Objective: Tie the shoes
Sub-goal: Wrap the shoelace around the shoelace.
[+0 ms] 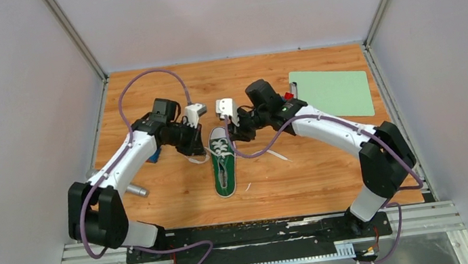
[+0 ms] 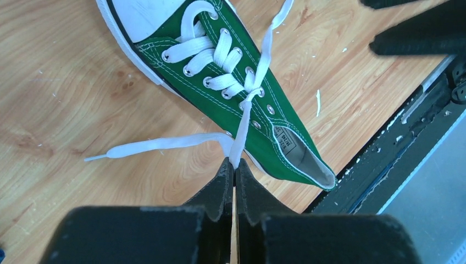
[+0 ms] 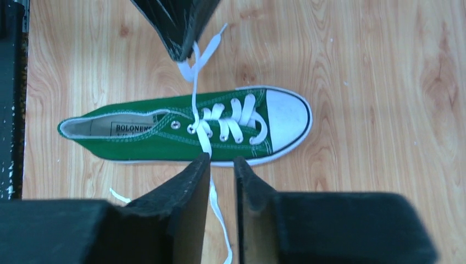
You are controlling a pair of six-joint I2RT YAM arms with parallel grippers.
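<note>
A green sneaker [image 1: 224,167] with a white toe cap lies in the middle of the wooden table, toe pointing away from the arm bases. My left gripper [image 2: 234,163] is at the shoe's [image 2: 220,82] left side, shut on a white lace [image 2: 242,129] that runs taut from the top eyelets. That lace's free end [image 2: 148,146] trails left over the wood. My right gripper [image 3: 221,159] hovers at the other side of the shoe [image 3: 181,129], jaws slightly apart. The second lace [image 3: 215,201] hangs loose in the gap, not clamped.
A pale green sheet [image 1: 332,92] lies at the back right. A metal cylinder [image 1: 135,191] and a small blue object [image 1: 154,155] sit under the left arm. Purple cables loop over both arms. A black rail [image 1: 258,231] runs along the near edge.
</note>
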